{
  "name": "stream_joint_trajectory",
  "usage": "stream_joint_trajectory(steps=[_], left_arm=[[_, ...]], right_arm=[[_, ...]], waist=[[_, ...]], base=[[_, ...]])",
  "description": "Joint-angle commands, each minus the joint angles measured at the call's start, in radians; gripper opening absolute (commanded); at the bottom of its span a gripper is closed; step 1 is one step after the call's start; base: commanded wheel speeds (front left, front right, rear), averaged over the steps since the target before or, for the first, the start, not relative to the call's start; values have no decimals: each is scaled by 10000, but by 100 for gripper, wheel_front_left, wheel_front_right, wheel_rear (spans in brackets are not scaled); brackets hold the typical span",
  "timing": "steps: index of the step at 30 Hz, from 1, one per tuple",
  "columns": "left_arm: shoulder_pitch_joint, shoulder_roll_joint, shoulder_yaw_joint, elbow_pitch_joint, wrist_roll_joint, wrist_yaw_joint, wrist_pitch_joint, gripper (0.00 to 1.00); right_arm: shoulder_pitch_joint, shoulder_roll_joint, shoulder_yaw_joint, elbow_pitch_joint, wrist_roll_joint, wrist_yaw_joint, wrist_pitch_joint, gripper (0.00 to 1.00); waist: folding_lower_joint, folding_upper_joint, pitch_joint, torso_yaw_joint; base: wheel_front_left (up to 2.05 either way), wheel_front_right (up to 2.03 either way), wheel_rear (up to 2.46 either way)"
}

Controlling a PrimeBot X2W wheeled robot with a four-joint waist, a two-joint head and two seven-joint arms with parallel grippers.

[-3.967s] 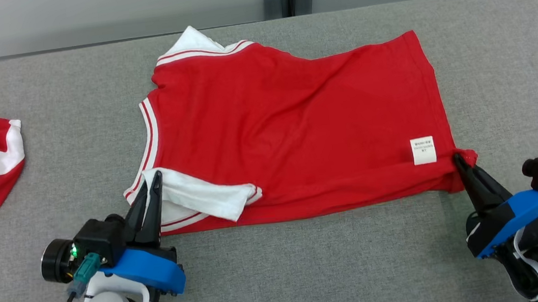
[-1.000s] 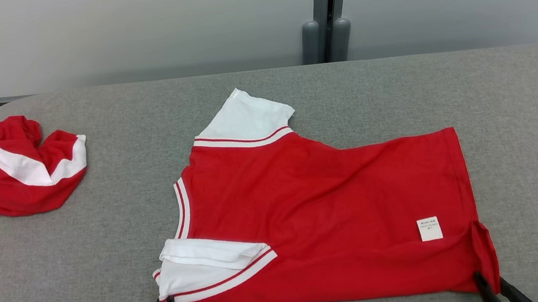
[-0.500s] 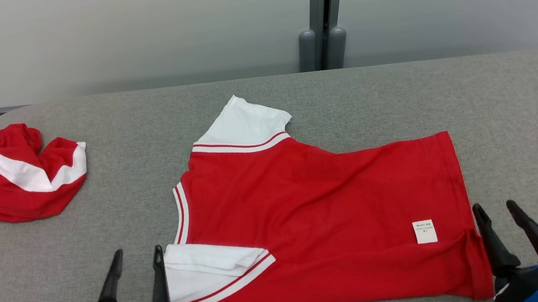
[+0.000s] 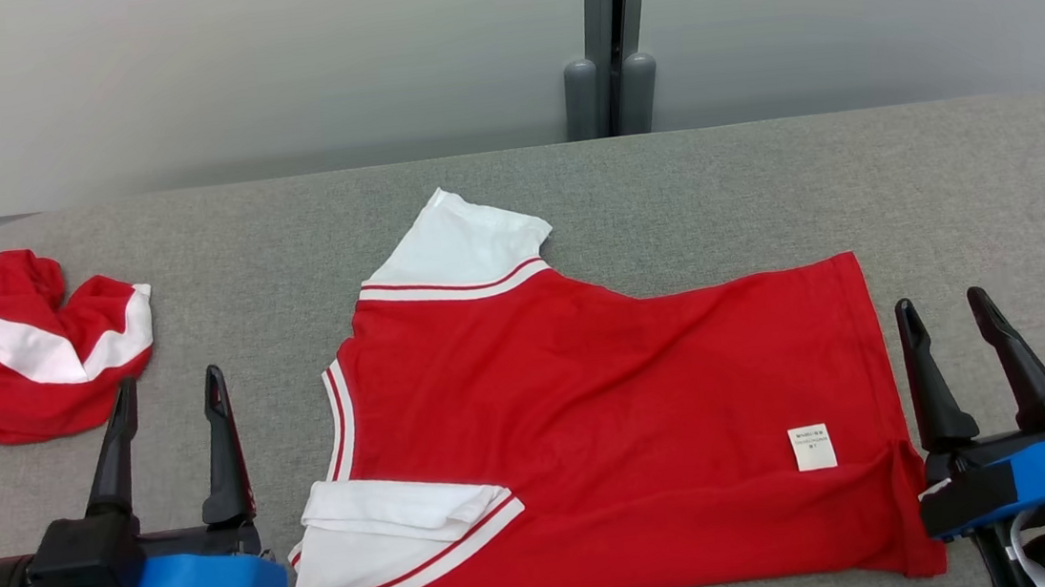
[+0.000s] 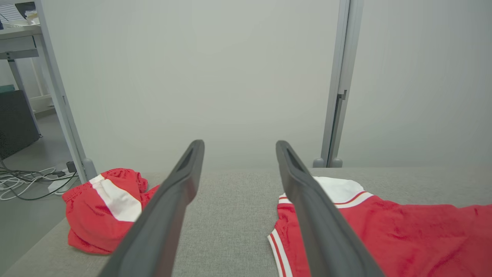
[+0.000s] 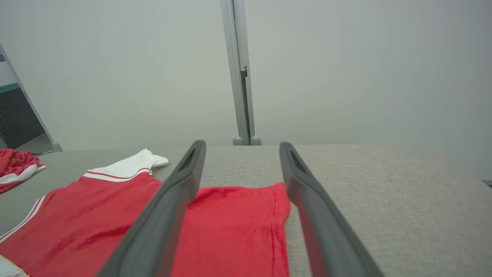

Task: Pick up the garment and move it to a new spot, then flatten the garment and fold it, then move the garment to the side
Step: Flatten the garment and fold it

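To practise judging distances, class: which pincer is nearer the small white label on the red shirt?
Right. The right pincer, open, sits just past the hem of the shirt, beside the label; the left pincer, open, sits beyond the collar end, across the shirt.

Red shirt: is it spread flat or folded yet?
Spread, not folded: the red shirt lies open across the grey table, far sleeve out flat. Only its near sleeve is doubled back on itself.
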Motion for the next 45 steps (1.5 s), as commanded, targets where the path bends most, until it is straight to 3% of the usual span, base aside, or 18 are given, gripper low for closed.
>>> stream_joint_trajectory(steps=[1, 9, 33, 39, 45], left_arm=[[-242, 31, 129, 83, 39, -203, -46, 100], [-328, -38, 572, 696, 154, -768, -46, 100], [-353, -539, 1261, 1681, 831, -1201, -47, 100], [-1076, -410, 1183, 1714, 1005, -1346, -48, 100], [-3010, 3, 798, 2045, 993, -1696, 35, 100]], right_arm=[[-225, 120, -109, 164, -167, 1, -134, 100], [-449, 425, -84, 730, -557, 1, -350, 100], [-682, 642, -181, 1852, -798, 1, -604, 100], [-1282, 272, -176, 1745, -878, 1, -539, 100], [-2538, -258, -83, 1640, -805, 1, 1, 100]], waist=[[0, -1, -31, -12], [0, -1, -116, -54], [0, -1, -252, -41], [0, -1, 16, -123], [0, -1, 630, -308]], base=[[0, 0, 0], [0, 0, 0], [0, 0, 0], [0, 0, 0], [0, 0, 0]])
